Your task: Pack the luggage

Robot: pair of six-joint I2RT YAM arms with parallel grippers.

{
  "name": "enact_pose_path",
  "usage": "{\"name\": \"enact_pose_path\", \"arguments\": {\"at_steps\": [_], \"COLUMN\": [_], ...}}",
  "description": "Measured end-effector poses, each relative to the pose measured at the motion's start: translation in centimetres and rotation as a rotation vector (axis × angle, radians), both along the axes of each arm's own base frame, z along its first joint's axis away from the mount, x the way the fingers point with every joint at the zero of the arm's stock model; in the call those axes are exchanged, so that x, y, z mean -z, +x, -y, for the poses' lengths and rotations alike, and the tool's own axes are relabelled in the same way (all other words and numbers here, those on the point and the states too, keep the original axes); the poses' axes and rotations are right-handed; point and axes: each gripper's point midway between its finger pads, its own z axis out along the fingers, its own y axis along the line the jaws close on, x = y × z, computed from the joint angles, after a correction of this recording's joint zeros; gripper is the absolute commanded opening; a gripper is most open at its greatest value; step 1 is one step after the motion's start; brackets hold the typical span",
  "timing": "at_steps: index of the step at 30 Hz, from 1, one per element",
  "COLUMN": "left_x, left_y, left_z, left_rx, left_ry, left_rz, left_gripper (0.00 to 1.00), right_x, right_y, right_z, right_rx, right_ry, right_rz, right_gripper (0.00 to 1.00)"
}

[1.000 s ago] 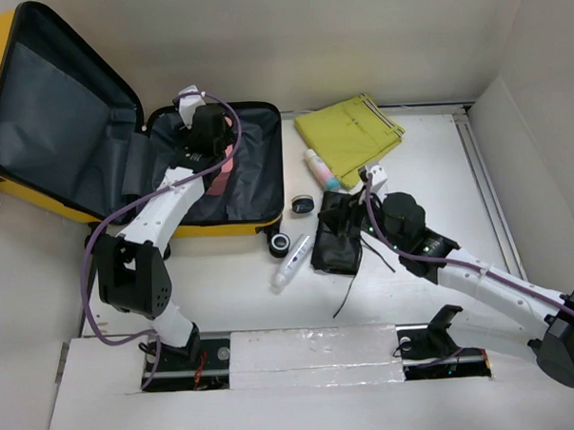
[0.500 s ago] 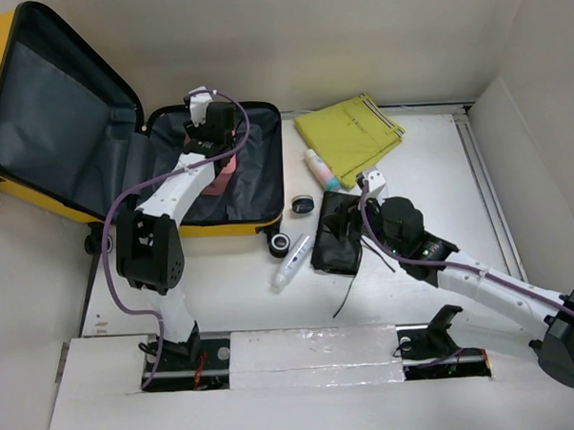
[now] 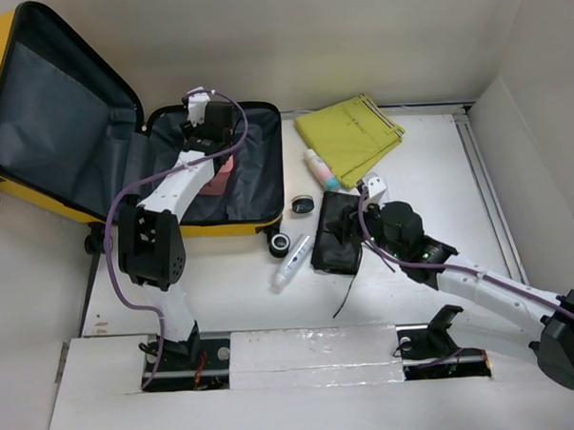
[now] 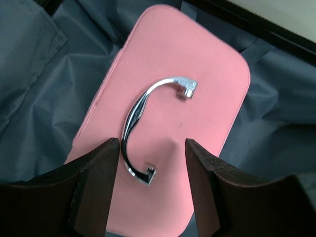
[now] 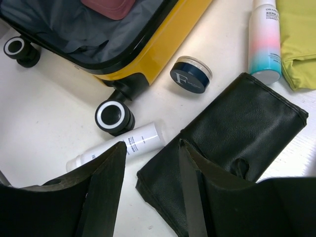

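1. The white tabletop [image 3: 243, 293] carries everything, with walls on the left, far and right sides.
2. The luggage [image 3: 211, 229] lies open at the far left. Its lid leans back against the left wall, and its grey-lined base half lies flat on the tabletop.
3. The left arm [image 3: 172, 196] reaches from its near base into the base half. In the overhead view it covers part of what lies inside. The left jaws are released: its fingers [image 4: 94, 187] stand apart just above a pink case, one on each side of the near end of the handle, and grip nothing.
4. The right arm [image 3: 481, 283] stretches left across the tabletop. The right jaws are also released: its fingers [image 5: 103, 187] hang spread over the near left edge of a black pouch and are empty.
5. A folded yellow-green cloth [image 3: 350, 134] lies at the far side, right of the luggage.
6. The black pouch [image 5: 237, 128] lies flat near the middle, and the right wrist hides part of it from above.
7. The pink case [image 4: 207, 98] rests on the grey lining inside the luggage, its curved metal handle [image 4: 136, 113] facing up.
8. A white tube [image 5: 123, 143] lies just left of the pouch.
9. A pastel bottle [image 5: 264, 42] lies between the cloth and the pouch.
10. A dark round jar [image 5: 190, 76] sits beside the luggage's yellow wall.
11. A black-and-white caster wheel [image 5: 112, 116] sits between the tube and the shell.
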Motion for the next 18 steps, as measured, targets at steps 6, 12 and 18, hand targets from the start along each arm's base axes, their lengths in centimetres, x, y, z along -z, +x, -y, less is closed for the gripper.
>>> {"name": "enact_pose_path", "arguments": {"at_steps": [6,12,18], "left_x": [-0.1,-0.2,0.0], "left_y": [-0.6,-0.3,-0.1], "left_z": [-0.3,-1.0,-2.6], "left_rx": [-0.002,-0.027,-0.06], "left_ry": [0.008,0.053,0.076], "left_rz": [0.003,-0.02,-0.042], "left_gripper": [0.32,0.31,0.41], "right_x": [-0.6,-1.3,-1.1], "right_y": [-0.2,-0.1,-0.1], "right_z": [0.1,0.5,0.9], "right_rx": [-0.006,0.001,0.008], "right_ry": [0.014,0.026,0.03], "right_rz": [0.016,0.035,0.038], "right_gripper": [0.52,0.52,0.52]}}
